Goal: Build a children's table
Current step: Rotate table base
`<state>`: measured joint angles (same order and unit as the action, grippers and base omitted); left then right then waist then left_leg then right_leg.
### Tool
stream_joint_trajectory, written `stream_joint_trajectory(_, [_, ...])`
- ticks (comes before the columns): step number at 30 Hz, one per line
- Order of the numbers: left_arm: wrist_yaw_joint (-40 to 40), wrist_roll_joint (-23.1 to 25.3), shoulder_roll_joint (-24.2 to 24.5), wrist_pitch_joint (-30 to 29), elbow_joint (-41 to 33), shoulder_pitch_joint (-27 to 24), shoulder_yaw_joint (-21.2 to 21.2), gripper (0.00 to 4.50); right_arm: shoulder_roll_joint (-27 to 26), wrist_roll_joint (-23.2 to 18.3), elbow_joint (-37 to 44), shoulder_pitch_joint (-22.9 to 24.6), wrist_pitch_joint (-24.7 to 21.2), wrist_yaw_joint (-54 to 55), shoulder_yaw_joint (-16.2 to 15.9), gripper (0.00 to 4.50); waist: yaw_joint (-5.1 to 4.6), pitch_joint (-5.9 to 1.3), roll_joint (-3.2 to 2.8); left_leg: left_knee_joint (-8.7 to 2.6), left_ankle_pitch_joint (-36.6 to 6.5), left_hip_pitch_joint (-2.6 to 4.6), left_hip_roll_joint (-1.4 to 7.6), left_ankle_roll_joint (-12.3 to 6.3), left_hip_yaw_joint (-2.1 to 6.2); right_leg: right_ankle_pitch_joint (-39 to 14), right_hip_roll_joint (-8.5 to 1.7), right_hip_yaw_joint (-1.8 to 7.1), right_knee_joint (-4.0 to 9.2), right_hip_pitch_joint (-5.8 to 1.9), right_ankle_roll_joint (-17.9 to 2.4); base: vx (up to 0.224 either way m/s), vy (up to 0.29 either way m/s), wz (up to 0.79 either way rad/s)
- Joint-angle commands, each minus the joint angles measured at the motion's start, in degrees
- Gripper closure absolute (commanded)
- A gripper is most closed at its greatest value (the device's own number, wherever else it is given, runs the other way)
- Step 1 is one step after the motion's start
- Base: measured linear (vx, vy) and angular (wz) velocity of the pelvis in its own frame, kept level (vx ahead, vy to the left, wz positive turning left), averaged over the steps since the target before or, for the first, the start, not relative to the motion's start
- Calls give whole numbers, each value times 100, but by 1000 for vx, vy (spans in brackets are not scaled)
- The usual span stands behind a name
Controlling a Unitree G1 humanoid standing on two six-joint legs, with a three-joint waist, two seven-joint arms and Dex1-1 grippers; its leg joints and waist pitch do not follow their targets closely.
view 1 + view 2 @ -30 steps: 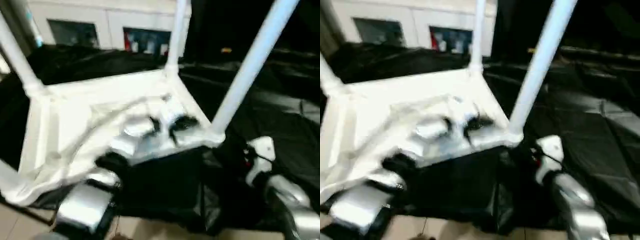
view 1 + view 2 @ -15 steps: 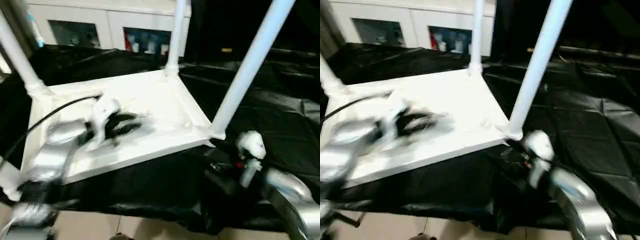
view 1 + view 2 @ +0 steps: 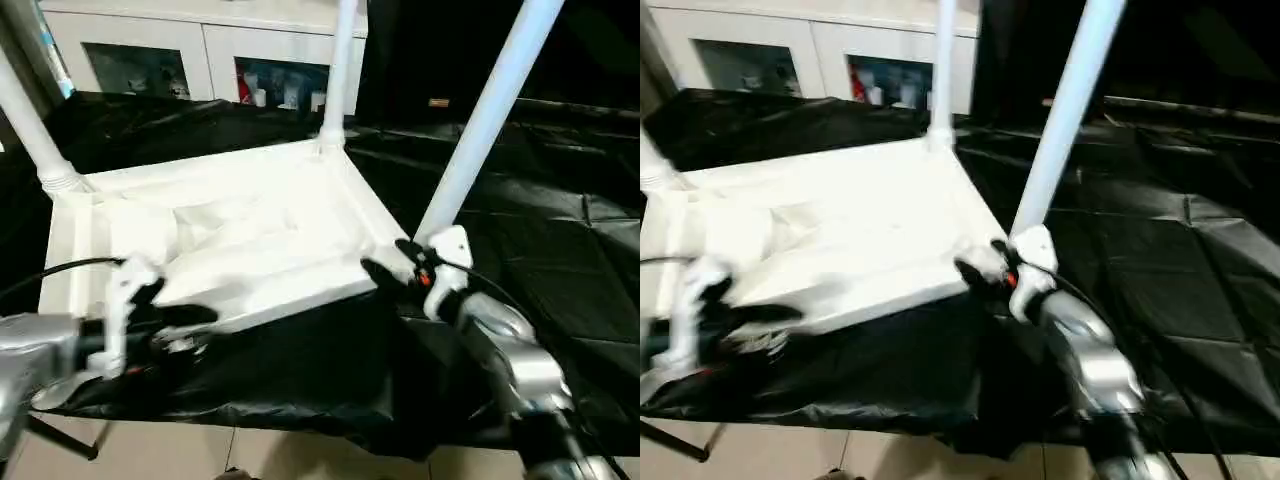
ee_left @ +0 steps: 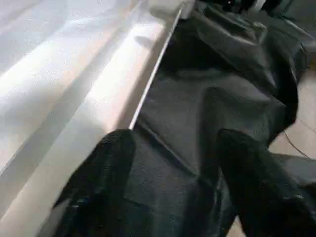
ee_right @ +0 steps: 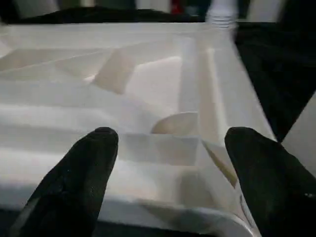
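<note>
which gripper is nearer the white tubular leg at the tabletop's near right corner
Right. The right gripper sits at the base of that white tubular leg, jaws open. The left gripper is by the white plastic tabletop's near left edge.

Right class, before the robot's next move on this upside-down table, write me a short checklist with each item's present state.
1. Tabletop lies underside up on the black sheet: ok.
2. Three legs visibly stand in corner sockets, e.g. near-right leg: ok.
3. Fourth leg seated: cannot tell.
4. Right gripper open, at the tabletop's near edge: ok.
5. Left gripper open, holding nothing: ok.
</note>
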<state>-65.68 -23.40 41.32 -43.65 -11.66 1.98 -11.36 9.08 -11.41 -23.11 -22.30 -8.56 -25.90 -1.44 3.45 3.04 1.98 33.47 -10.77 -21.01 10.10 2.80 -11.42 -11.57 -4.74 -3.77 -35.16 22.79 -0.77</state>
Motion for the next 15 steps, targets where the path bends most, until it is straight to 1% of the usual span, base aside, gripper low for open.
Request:
stream_joint_trajectory(1, [36,-15,237,-59,-10,-65,-218,122,34,-12,-460,-288,188,489,511,64,-41,-290,-122,-455,-1349,127,304,125,146,-1020,-328,323,390,-170,-1197,0,0,0])
stream_joint_trajectory(2, [-4,-11,282,-90,-20,-93,-190,105,26,-32,-566,-357,228,552,571,64,-36,-292,-117,-458,-1356,127,297,137,146,-1038,-317,323,389,-180,-1171,0,0,0])
stream_joint_trajectory(3, [-4,-11,282,-90,-20,-93,-190,105,26,-32,-566,-357,228,552,571,64,-26,-293,-117,-451,-1327,140,300,141,138,-988,-316,325,383,-182,-1146,0,0,0])
stream_joint_trajectory(4, [0,-3,294,-132,-64,-120,-184,90,37,-7,-734,-447,333,643,609,64,-18,-296,-118,-446,-1265,143,301,136,135,-882,-314,324,369,-186,-1147,0,0,0])
stream_joint_trajectory(5, [13,9,346,-216,-190,-205,-89,82,106,42,-1118,-658,533,879,700,64,-18,-294,-122,-450,-1255,138,298,137,132,-872,-311,323,371,-187,-1148,0,0,0])
stream_joint_trajectory(6, [18,17,359,-233,-228,-234,-54,80,131,61,-1236,-725,598,967,731,64,-6,-307,-159,-439,-1237,151,299,164,132,-830,-320,321,359,-182,-1156,0,0,0])
stream_joint_trajectory(7, [51,-31,360,-287,-293,-278,-1,79,175,87,-1457,-851,706,1132,799,64,-12,-317,-138,-428,-1204,162,300,196,121,-707,-309,316,347,-183,-1199,0,0,0])
stream_joint_trajectory(8, [84,-66,337,-310,-333,-311,51,79,226,91,-1643,-965,747,1286,881,64,-19,-310,-130,-424,-1191,162,294,192,114,-662,-298,319,341,-178,-1209,0,0,0])
stream_joint_trajectory(9, [94,-55,332,-288,-359,-337,94,48,264,94,-1729,-1020,788,1378,932,64,-4,-317,-129,-415,-1158,152,286,174,113,-611,-300,319,336,-196,-1212,0,0,0])
stream_joint_trajectory(10, [135,-49,338,-217,-401,-395,184,39,346,99,-1970,-1166,906,1568,1049,64,9,-319,-127,-409,-1124,147,287,161,110,-575,-307,322,331,-200,-1207,0,0,0])
stream_joint_trajectory(11, [179,-49,296,-114,-396,-410,183,39,405,100,-2099,-1246,931,1670,1113,64,21,-325,-92,-402,-1046,135,282,131,106,-541,-305,319,317,-211,-1195,0,0,0])
stream_joint_trajectory(13, [232,-92,217,-72,-387,-401,140,32,482,126,-2194,-1302,975,1772,1159,64,58,-322,-92,-383,-988,131,273,88,95,-526,-298,325,327,-215,-1148,0,0,0])
stream_joint_trajectory(14, [251,-114,190,-51,-387,-406,129,17,555,140,-2284,-1349,1010,1830,1204,64,68,-330,-65,-382,-950,124,275,82,95,-501,-301,323,317,-228,-1133,0,0,0])
stream_joint_trajectory(15, [251,-114,190,-51,-387,-406,129,6,555,140,-2284,-1349,1010,1830,1204,64,78,-337,-74,-377,-923,121,274,87,98,-478,-305,319,302,-229,-1139,0,0,0])
